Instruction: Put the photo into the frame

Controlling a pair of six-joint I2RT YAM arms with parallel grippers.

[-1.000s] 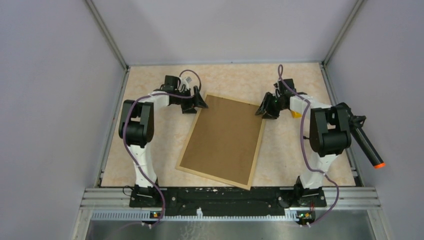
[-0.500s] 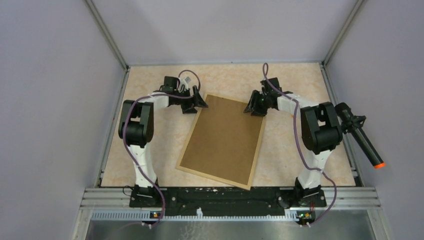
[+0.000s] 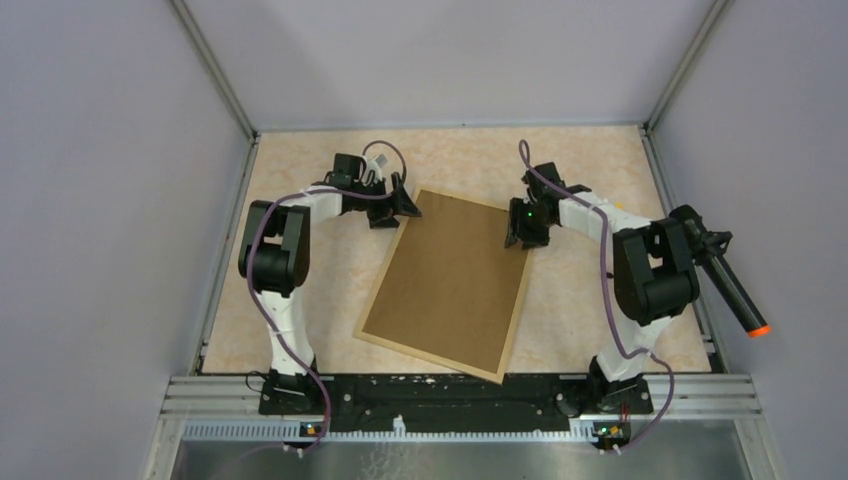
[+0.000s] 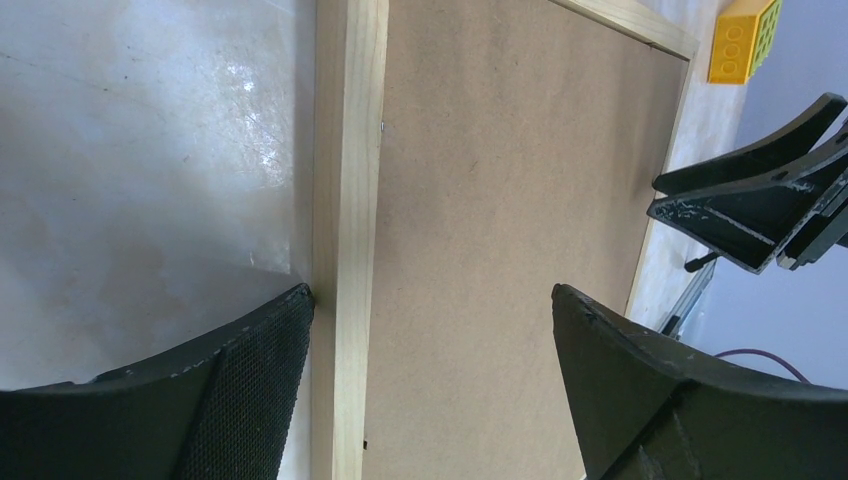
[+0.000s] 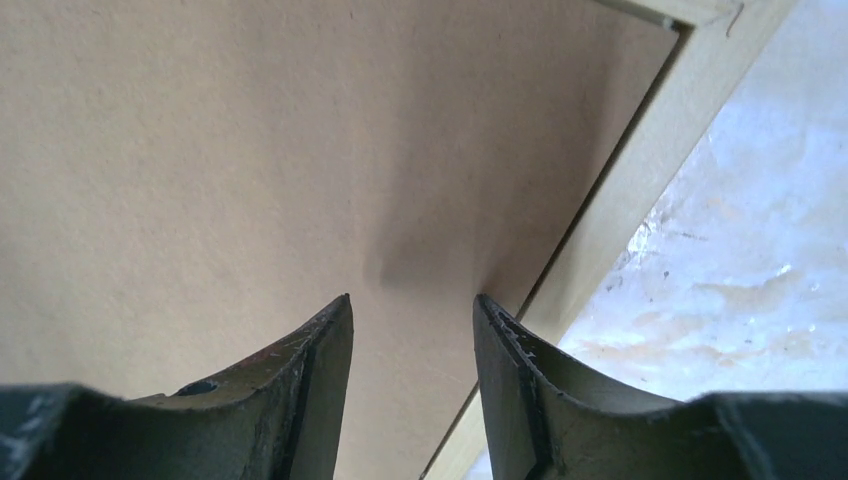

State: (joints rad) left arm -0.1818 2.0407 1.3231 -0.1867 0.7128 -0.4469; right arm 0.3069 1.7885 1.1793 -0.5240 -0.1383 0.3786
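Frame point(image 3: 448, 284) lies flat on the counter point(image 3: 335, 290), back uppermost and skewed, with its far end between the two arms and its near end towards their bases. We record only its brown back board point(image 4: 500, 200) and light wooden rails; what sits beneath the board is hidden from us. Left pincer point(image 3: 403, 204) stands at the far left corner of the frame. From its wrist view the left pincer point(image 4: 432, 295) is spread wide and holds nothing, with one finger over the counter just outside the side rail point(image 4: 345, 200) and the other over the board. Right pincer point(image 3: 522, 226) is over the far right part of the board, just inside the rail. In its own view the right pincer point(image 5: 412, 300) shows a narrow gap with nothing between the fingers, and we cannot tell whether the tips touch the board. Yellow block point(image 4: 745, 40) rests on the counter beyond the frame's far right corner.
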